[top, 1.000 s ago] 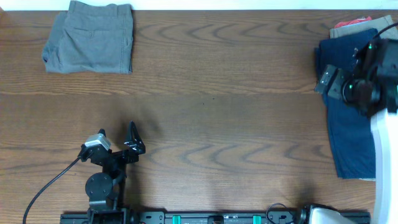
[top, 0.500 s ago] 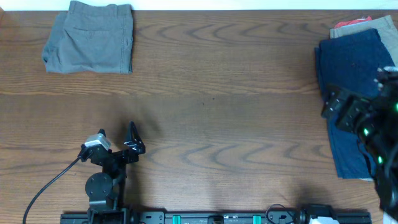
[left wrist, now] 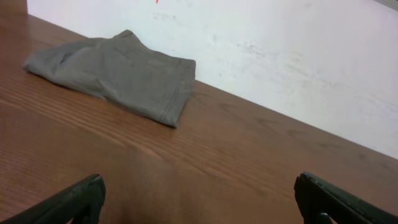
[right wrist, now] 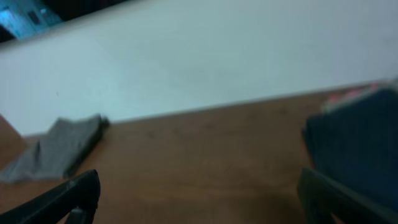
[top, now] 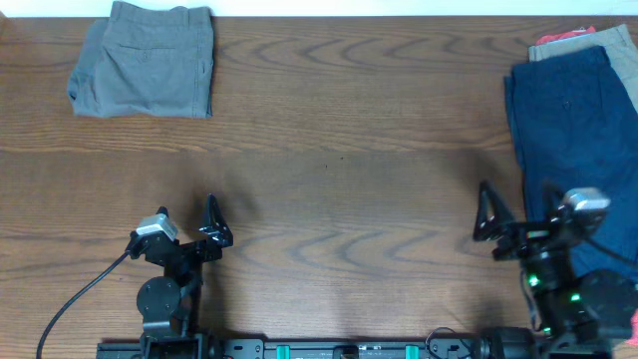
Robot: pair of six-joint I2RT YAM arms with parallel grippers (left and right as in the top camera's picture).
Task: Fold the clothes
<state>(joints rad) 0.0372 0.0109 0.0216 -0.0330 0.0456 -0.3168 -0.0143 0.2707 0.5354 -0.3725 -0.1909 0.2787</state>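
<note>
Here, the grey shorts (top: 145,60) lie folded into a compact rectangle at about 10 o'clock on the table (top: 339,150), close to its far edge, with a back pocket facing up. Well apart from them, at about 2 o'clock, the navy blue shorts (top: 563,110) lie spread flat and run down the right side of the table. The tan shorts (top: 570,39) peek out from under the navy pair at its 12 o'clock side. A thin sliver of the red-orange shorts (top: 584,31) shows at the tan pair's far edge.

The left fingers (top: 212,217) sit low at about 7 o'clock, spread wide apart with only bare wood between them. They touch no garment. The right fingers (top: 485,209) sit at about 5 o'clock, likewise parted and holding nothing, just beside the near end of the navy pair.

From the left wrist, both dark left fingers (left wrist: 78,198) frame the bottom corners. The grey pair (left wrist: 118,74) lies at 11 o'clock against a white wall (left wrist: 280,50). The right wrist view is blurred, yet its fingers (right wrist: 74,198) stand open, the grey pair (right wrist: 59,149) is at 9 o'clock and the navy pair (right wrist: 354,143) at 3 o'clock.
</note>
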